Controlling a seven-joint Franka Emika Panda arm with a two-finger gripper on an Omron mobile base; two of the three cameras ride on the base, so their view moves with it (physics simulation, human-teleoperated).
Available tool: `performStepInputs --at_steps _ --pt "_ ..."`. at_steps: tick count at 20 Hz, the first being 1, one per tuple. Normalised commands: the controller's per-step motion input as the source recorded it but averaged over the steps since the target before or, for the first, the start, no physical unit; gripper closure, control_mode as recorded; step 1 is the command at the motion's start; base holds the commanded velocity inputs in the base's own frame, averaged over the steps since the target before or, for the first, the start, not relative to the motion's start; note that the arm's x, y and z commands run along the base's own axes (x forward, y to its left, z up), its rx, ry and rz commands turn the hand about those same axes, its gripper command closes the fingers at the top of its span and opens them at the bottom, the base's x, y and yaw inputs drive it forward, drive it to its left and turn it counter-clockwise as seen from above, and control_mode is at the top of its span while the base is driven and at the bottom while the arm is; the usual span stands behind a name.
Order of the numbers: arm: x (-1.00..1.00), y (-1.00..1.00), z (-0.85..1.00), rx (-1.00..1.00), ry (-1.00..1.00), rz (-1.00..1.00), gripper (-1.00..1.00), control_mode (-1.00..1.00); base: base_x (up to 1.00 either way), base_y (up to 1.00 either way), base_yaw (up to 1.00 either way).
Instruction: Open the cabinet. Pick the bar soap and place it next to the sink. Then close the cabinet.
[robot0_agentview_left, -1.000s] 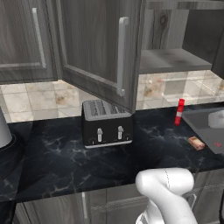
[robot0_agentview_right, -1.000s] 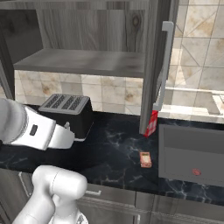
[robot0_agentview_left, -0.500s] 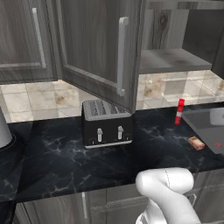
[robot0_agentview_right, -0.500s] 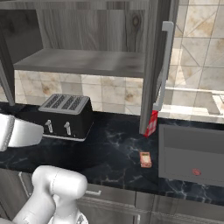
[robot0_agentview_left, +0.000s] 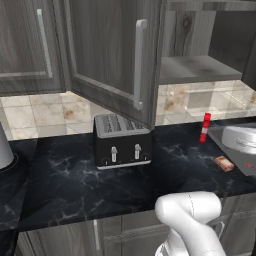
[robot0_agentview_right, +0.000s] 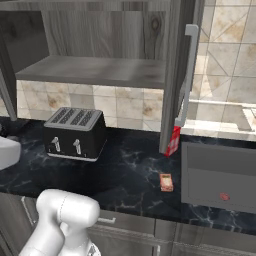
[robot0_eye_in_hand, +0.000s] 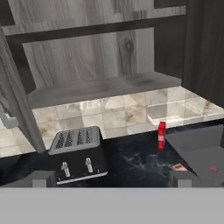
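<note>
Both doors of the cabinet (robot0_agentview_right: 180, 75) stand open, and its pale shelf (robot0_agentview_right: 95, 70) is bare. The bar soap (robot0_agentview_right: 166, 182), a small tan-pink block, lies flat on the black counter just left of the sink (robot0_agentview_right: 220, 175). In the left base view the bar soap (robot0_agentview_left: 224, 163) rests beside the sink (robot0_agentview_left: 239, 161), below the open cabinet's shelf. My gripper (robot0_eye_in_hand: 113, 179) is open and empty, far back from the counter. In the hand view the bar soap (robot0_eye_in_hand: 178, 166) shows low on the right, near the sink (robot0_eye_in_hand: 201, 153).
A black toaster (robot0_agentview_left: 122, 141) stands on the counter under the open left door. A slim red-and-white bottle (robot0_agentview_right: 173, 140) stands at the backsplash behind the soap. The right door's long handle (robot0_agentview_right: 187, 75) juts out over the counter.
My arm has pulled back, sliding out to the left of the right base view and showing at the right edge of the left base view. The soap, doors and toaster have not moved.
</note>
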Motion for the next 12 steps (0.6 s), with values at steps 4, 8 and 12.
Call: performStepInputs --at_steps 4,8,12 --pt "-0.49 0.09 0.42 0.0 -0.16 0.0 -1.0 -1.0 0.0 0.0 0.0" --pt "-0.6 0.2 0.46 -0.01 -0.13 0.0 -1.0 -1.0 0.0 0.0 0.0" --pt "-0.28 0.23 0.32 0.0 -0.13 0.0 -1.0 -1.0 0.0 0.0 0.0"
